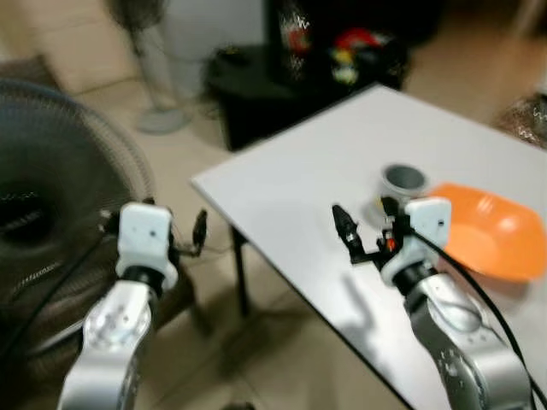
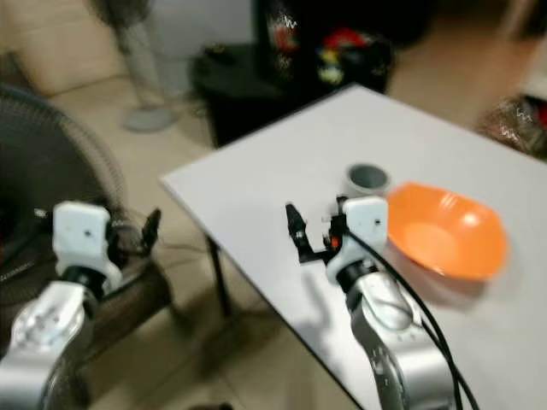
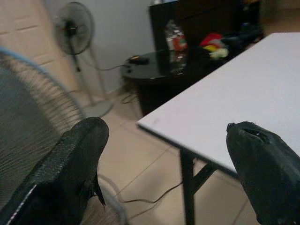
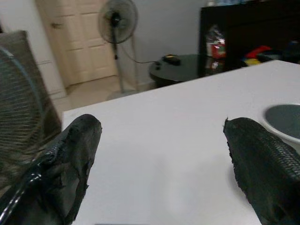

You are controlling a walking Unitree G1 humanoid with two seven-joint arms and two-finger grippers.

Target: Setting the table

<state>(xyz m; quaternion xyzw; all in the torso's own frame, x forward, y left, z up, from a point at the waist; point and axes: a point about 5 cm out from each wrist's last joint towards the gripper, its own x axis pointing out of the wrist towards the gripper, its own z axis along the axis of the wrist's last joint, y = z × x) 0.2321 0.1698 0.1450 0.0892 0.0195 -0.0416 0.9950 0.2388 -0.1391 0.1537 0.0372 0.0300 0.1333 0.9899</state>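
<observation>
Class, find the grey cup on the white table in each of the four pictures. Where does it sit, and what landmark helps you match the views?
Left eye view: grey cup beside the orange bowl.
Right eye view: behind the right pincer, touching the bowl's edge.
Left wrist view: not in the picture.
Right wrist view: its rim by one finger.
Shared landmark: the white table.

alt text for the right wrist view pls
The right claw hangs open above a white table, empty. A grey cup sits on the table beside one finger. Behind stand a pedestal fan, a cream door and a dark cabinet.
</observation>
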